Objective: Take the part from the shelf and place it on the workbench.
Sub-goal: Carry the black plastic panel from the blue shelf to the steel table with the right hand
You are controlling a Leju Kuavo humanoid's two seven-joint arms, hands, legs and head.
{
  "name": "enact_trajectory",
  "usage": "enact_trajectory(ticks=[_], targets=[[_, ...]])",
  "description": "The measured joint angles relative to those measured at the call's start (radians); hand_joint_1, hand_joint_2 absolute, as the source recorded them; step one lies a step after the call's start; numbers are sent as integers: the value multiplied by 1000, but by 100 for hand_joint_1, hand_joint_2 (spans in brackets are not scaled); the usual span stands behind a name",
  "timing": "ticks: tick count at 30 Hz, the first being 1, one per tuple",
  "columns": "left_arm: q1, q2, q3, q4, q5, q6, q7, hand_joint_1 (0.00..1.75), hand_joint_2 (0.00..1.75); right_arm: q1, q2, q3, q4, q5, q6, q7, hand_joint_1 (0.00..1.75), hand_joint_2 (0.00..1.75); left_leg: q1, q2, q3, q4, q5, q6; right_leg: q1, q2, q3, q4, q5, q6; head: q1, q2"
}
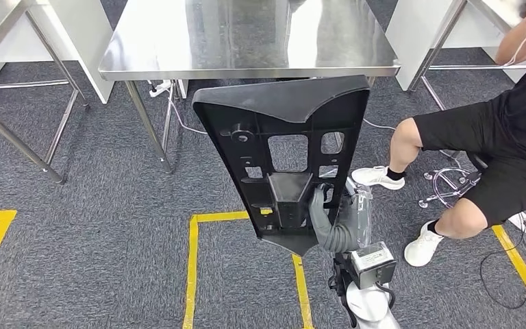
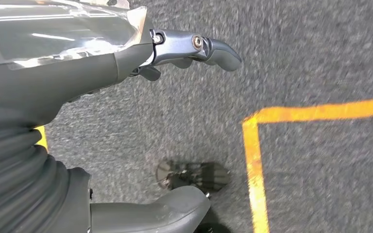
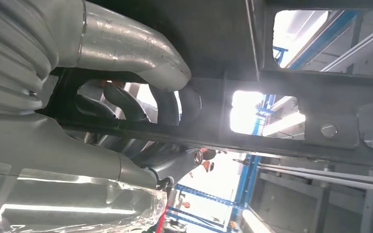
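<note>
The right robot hand [image 1: 320, 209] is gripping one black plastic part [image 1: 284, 151], a large moulded panel with cut-out windows, and is holding it upright in the air in front of the steel surface [image 1: 246, 41]. In the right wrist view its fingers [image 3: 167, 104] are curling through an opening in the part's frame, thumb on the near side. The left robot hand [image 2: 189, 48] is hanging over the carpet, holding nothing, fingers apart and only lightly bent.

Progress, as judged: the part is already off the shelf and is being carried; it is not yet resting on the surface. Remaining: bringing it over the steel top, lowering it and letting go.

Count: one part; one steel surface directly ahead; two lighter tables [image 1: 14, 41] flanking it, partly in frame; yellow floor tape [image 1: 193, 260] marking bays on the carpet; one seated person [image 1: 493, 157] at the right.
</note>
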Motion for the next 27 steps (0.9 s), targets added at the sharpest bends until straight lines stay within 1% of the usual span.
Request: enact_trajectory(ticks=[1, 2, 3, 4, 5, 6, 7, 8, 9, 10, 12, 13, 14, 15, 16, 17, 18, 19, 20, 21, 22, 23, 24, 25, 27], targets=[[0, 0, 0, 0, 0, 0, 0, 0, 175, 0, -1, 0, 1, 0, -1, 0, 175, 175, -2, 0, 4, 0, -5, 4, 1, 0, -47, 71, -18, -3, 0, 0], [0, 0, 0, 0, -1, 0, 1, 0, 175, 1, -2, 0, 2, 0, -1, 0, 175, 175, -4, -2, 8, 0, -10, 7, 1, 0, -86, 121, -24, -2, 0, 0], [0, 0, 0, 0, -1, 0, 1, 0, 175, 3, -3, 0, 3, 0, -2, 1, 175, 175, -6, -3, 14, 0, -15, 8, 2, 0, -108, 138, -16, 2, 0, 0], [1, 0, 0, 0, -1, 0, 1, 0, 175, 3, -3, 0, 4, 0, -2, 1, 175, 175, -8, -6, 22, 1, -21, 7, 2, 0, -103, 106, 12, 9, 0, 0], [2, 0, 0, 0, -1, 0, 1, 0, 175, 3, -3, 0, 4, 0, -2, 1, 175, 175, -9, -8, 31, 1, -28, 6, 3, 0, -81, 42, 51, 16, 0, 0], [2, -1, 0, 0, -1, 0, 1, 0, 175, 3, -3, 0, 4, 0, -2, 0, 175, 175, -10, -9, 39, 1, -35, 2, 4, -1, -52, -32, 90, 17, 2, 0], [2, -1, 0, 1, -1, 0, 1, 0, 175, 3, -3, 0, 4, -1, -2, 0, 175, 175, -12, -11, 46, 3, -44, -3, 6, 0, -25, -97, 121, 14, 2, 0], [1, -1, 0, 1, -1, 0, 1, 0, 175, 3, -4, 0, 4, -1, -2, 0, 175, 175, -14, -12, 49, 4, -51, -8, 8, 0, -7, -136, 137, 7, 2, 0], [1, -1, 0, 1, -1, 0, 1, 0, 175, 3, -4, 0, 4, -1, -3, 0, 175, 175, -14, -12, 50, 4, -56, -13, 11, 1, 0, -152, 141, -3, 2, 0], [1, -1, 0, 1, -1, 0, 1, 0, 175, 3, -4, 0, 4, -1, -3, 0, 175, 175, -14, -12, 52, 3, -59, -18, 14, 2, 2, -154, 139, -11, 2, 0], [0, 0, 0, 0, -1, 0, 0, 0, 175, 3, -4, -1, 4, -1, -4, 0, 175, 175, -9, -9, 55, 7, -68, -30, 10, 4, 10, -159, 135, -25, 2, 0], [0, 0, 0, 0, -2, 0, 0, 0, 175, 2, -3, 0, 4, -2, -4, 0, 175, 175, -7, -7, 50, 25, -78, -37, 7, 4, 16, -162, 132, -33, 1, 0], [-1, -1, 0, -1, -2, 0, 0, 0, 175, 1, -3, 0, 4, -2, -4, 0, 175, 175, -5, -5, 32, 62, -94, -43, 3, 4, 24, -164, 129, -40, -1, 0], [-2, -1, 0, 0, -3, 0, 0, 0, 175, 1, -2, 0, 4, -2, -4, 0, 175, 175, -3, -3, 1, 118, -116, -48, 3, 4, 29, -165, 124, -46, -3, 0], [-2, -1, 0, 0, -3, 0, 1, 0, 175, 0, -1, 0, 4, -2, -4, 0, 175, 175, -1, -2, -41, 186, -140, -52, 4, 3, 34, -165, 120, -51, -4, 0], [-1, -1, 1, 0, -3, 0, 1, 0, 175, 1, 0, 0, 5, -2, -4, 0, 175, 175, 1, -1, -83, 246, -154, -55, 5, 4, 38, -165, 115, -53, -4, 0], [1, -1, 1, 0, -3, 0, 2, 0, 175, 2, 0, 0, 5, -1, -4, 0, 175, 175, 2, -1, -113, 279, -151, -56, 6, 5, 44, -164, 110, -54, -4, 0], [2, -1, 1, 0, -3, 0, 2, 0, 175, 3, 0, 0, 6, -2, -4, 0, 175, 175, 2, -1, -127, 276, -127, -55, 6, 7, 51, -164, 104, -52, -4, 0], [3, -1, 1, 0, -3, 0, 2, 0, 175, 4, 0, 0, 6, -2, -4, 0, 175, 175, 2, -1, -118, 232, -84, -52, 6, 9, 61, -164, 97, -51, -4, 0], [3, -1, 1, 0, -3, 0, 2, 0, 175, 4, 1, 0, 6, -2, -4, 0, 175, 175, 2, -1, -97, 167, -36, -47, 7, 10, 70, -165, 91, -48, -4, 0], [2, -1, 1, 0, -3, 0, 2, 0, 175, 4, 2, 0, 7, -2, -4, 0, 175, 175, -1, -1, -72, 103, -2, -39, 9, 11, 79, -165, 84, -44, -4, 0], [1, 0, 2, 0, -3, 0, 2, 0, 175, 3, 2, 0, 7, -2, -4, 0, 175, 175, -5, 0, -52, 56, 17, -32, 11, 12, 84, -165, 78, -40, -3, 0], [1, 0, 2, 0, -3, 0, 2, 0, 175, 2, 2, 0, 7, -2, -4, 0, 175, 175, -9, 0, -42, 33, 20, -26, 13, 12, 86, -166, 74, -35, -3, 0], [0, 0, 4, 0, -3, 0, 2, 0, 175, 2, 2, 0, 7, -2, -4, 0, 175, 175, -13, 0, -39, 26, 14, -21, 13, 12, 87, -167, 70, -29, -3, 0], [1, 0, 6, 0, -3, 0, 2, 0, 175, 1, 2, 0, 6, -1, -4, 0, 175, 175, -13, 0, -31, 14, 13, -11, 13, 9, 87, -167, 64, -20, -3, 0]])
